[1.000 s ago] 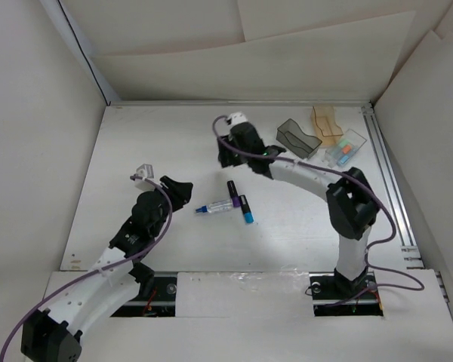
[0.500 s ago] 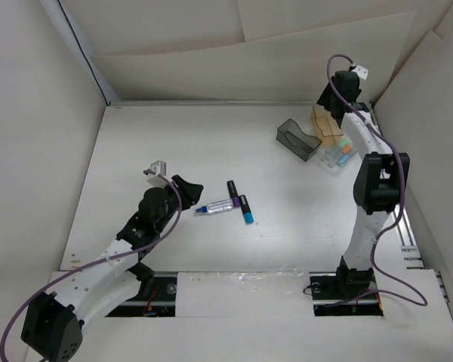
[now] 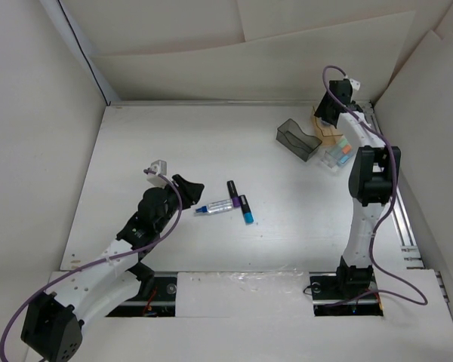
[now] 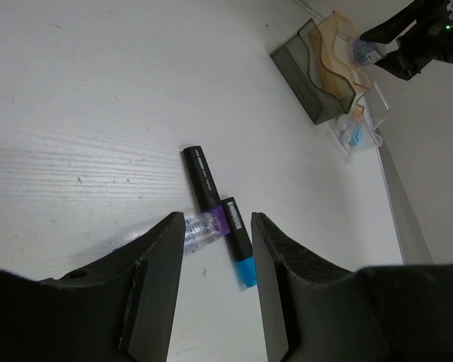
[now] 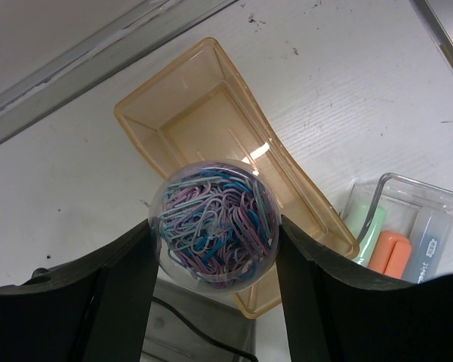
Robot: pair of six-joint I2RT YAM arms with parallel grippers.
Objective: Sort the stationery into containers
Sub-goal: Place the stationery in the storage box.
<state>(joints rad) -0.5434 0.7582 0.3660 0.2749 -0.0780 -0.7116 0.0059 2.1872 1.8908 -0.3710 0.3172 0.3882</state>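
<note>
My right fingers (image 5: 121,302) clamp the clear round tub (image 5: 214,224) of paper clips at centre frame, over the tan bin (image 5: 166,121). My left fingers (image 4: 155,286) stand apart, holding nothing, above the markers (image 4: 207,188) lying mid-frame on the surface (image 4: 75,90).

Clip-filled round case (image 5: 214,224) held above tan bin (image 5: 189,113); grey bin (image 3: 297,139), clear bin (image 3: 341,151) at 1 o'clock; 2 markers (image 3: 231,190), pen (image 3: 215,207) central.
</note>
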